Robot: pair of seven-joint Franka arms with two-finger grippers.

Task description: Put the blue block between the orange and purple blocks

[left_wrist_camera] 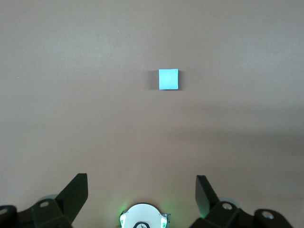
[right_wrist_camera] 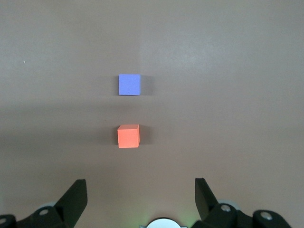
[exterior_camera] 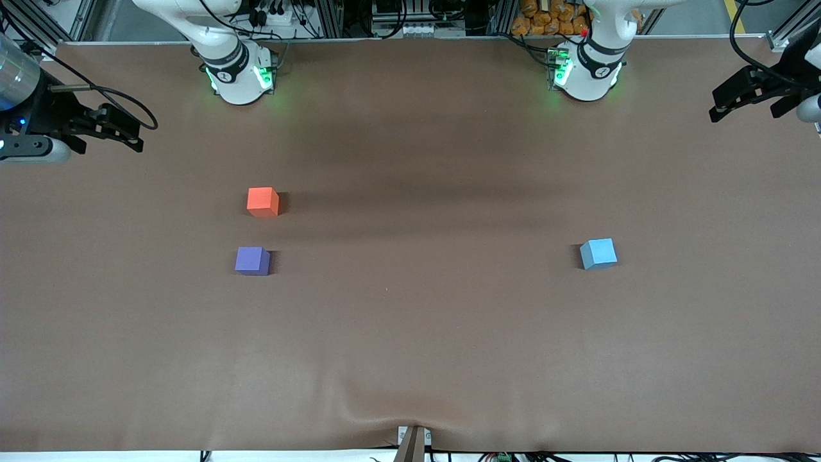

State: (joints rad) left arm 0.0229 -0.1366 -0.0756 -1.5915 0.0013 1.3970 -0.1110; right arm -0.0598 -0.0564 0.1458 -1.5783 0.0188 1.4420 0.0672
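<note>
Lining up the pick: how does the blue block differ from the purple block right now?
The blue block is light sky-blue; the purple block is darker violet. The blue block lies toward the left arm's end of the table, alone; the purple block lies toward the right arm's end, just nearer the front camera than the orange block. Both are same-sized plain cubes, untouched.

A small light sky-blue cube, the blue block (exterior_camera: 598, 253) (left_wrist_camera: 168, 79), is seen resting flat on the table toward the left arm's end, turned slightly askew. The orange block (exterior_camera: 263, 201) (right_wrist_camera: 128, 136) and the purple block (exterior_camera: 252, 260) (right_wrist_camera: 129, 84) are set toward the right arm's end, apart, the purple one nearer the front camera.
</note>
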